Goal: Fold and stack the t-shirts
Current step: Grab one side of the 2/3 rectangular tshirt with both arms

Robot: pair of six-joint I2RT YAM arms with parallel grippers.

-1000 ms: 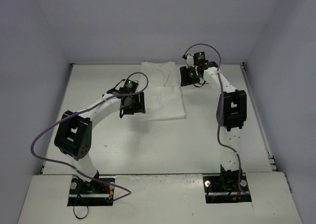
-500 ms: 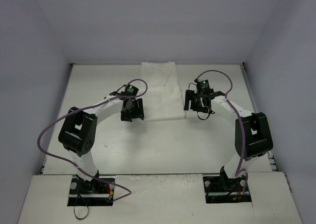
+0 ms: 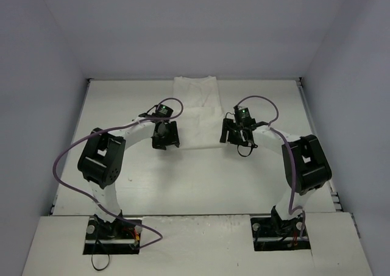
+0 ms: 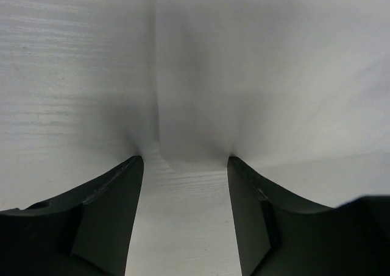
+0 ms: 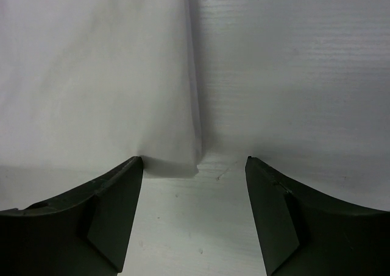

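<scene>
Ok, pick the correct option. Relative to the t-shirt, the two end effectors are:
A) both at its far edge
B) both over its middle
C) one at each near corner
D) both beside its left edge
C: the left end effector sits at the near-left corner of the t-shirt and the right end effector at its near-right corner, both open.

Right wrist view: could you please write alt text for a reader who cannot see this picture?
The open right claw, dark and spread at the bottom edge, hovers just before the near corner of a white t-shirt. The shirt fills the upper left; the bare white table fills the right.
</scene>
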